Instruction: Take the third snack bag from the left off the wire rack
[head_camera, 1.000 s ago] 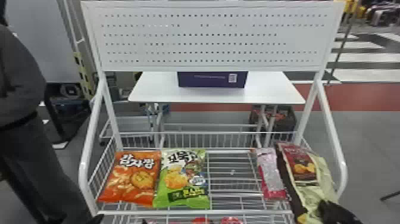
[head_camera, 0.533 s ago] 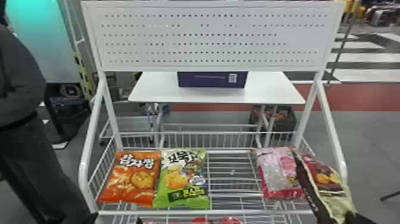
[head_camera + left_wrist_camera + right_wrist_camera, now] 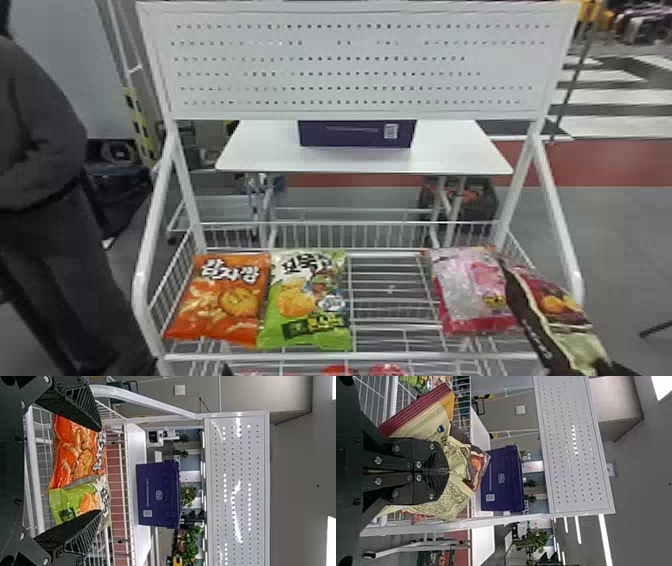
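Pinches with the right gripper (image 3: 441, 473) a dark red snack bag (image 3: 555, 310), tilted over the right front corner of the wire rack (image 3: 350, 356), just beside the pink bag (image 3: 465, 290), third from the left. Holds the left gripper (image 3: 98, 469) wide open near the orange bag (image 3: 220, 297) and the green bag (image 3: 305, 300).

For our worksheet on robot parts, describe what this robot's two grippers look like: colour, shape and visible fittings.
Both are matte black. The left gripper has two wedge-shaped fingers with ribbed, lattice-like faces, fixed to flat black plates by small silver screws. The right gripper has the same ribbed black fingers, with rows of silver screw heads on its blocky body.
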